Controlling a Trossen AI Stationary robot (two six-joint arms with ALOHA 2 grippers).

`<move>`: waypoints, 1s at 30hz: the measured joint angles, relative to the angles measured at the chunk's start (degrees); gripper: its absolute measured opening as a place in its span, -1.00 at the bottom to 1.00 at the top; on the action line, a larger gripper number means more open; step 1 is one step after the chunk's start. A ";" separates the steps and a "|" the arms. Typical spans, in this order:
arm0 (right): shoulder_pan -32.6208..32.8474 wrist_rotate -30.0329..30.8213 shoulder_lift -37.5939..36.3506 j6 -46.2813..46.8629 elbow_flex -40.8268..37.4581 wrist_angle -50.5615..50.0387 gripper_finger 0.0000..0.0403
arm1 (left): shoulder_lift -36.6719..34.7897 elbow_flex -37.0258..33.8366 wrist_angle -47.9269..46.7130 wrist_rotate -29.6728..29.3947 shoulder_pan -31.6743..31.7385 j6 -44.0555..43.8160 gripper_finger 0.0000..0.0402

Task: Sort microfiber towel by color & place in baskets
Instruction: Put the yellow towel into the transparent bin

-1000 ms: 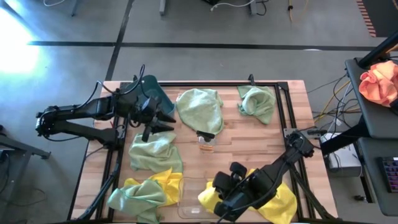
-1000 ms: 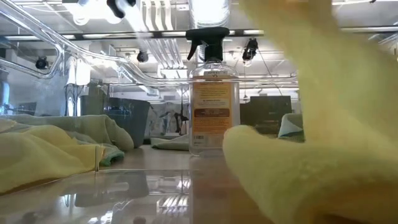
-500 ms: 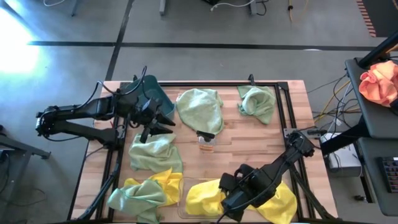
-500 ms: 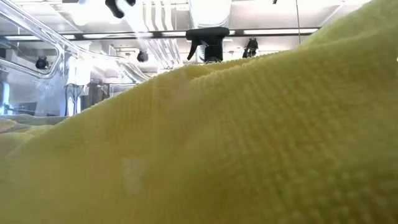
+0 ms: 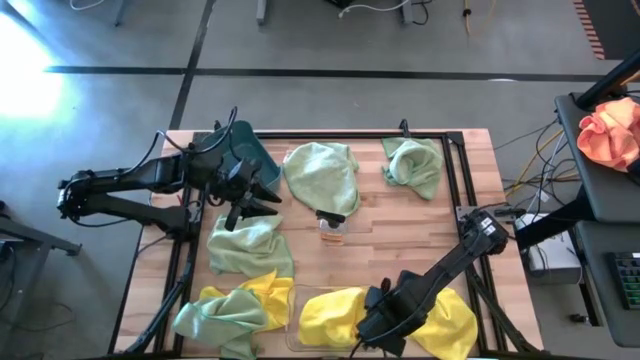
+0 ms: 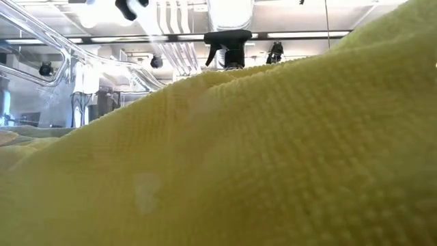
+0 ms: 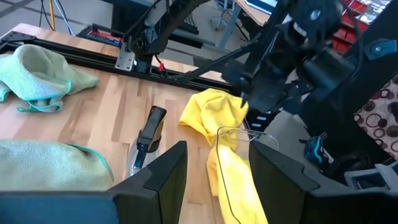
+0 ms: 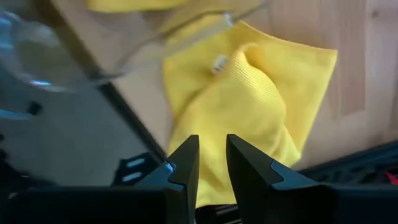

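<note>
At the front edge, one yellow towel sits in the clear basket; right gripper hovers, fingers narrowly parted and empty. Another yellow towel and green towels remain; left gripper waits open by the teal basket.

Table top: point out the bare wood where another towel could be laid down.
Bare wood lies between the spray bottle and the far-right green towel, running toward the table's right rail. The near edge is crowded: clear basket with a yellow towel, the right gripper, and mixed towels at near left.
</note>
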 joint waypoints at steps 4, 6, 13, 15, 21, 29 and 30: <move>0.61 0.43 -0.29 -1.04 -4.77 -0.02 -0.63 | 0.00 0.00 -0.02 0.16 0.00 0.01 -0.22; 1.20 0.46 -0.29 -1.93 -7.02 0.02 -0.63 | 0.00 0.00 -0.20 0.16 0.00 0.01 -0.22; 3.30 0.19 -1.57 -2.41 -14.42 0.10 -0.64 | 0.00 0.00 -0.75 0.18 -0.07 0.01 -0.22; 4.25 2.57 -2.42 -2.21 -15.65 0.59 -0.63 | 0.00 0.00 -0.85 0.18 -0.09 0.01 -0.22; 7.24 9.86 -8.38 2.65 -20.92 8.60 -0.64 | 0.00 0.00 -1.18 0.18 -0.12 0.01 -0.22; 10.80 16.76 -19.54 14.69 -36.42 31.95 -0.66 | -0.02 0.00 -1.29 0.18 -0.17 0.01 -0.22; 11.18 17.11 -20.62 16.57 -38.55 33.29 -0.66 | -0.02 0.00 -1.33 0.18 -0.17 0.01 -0.22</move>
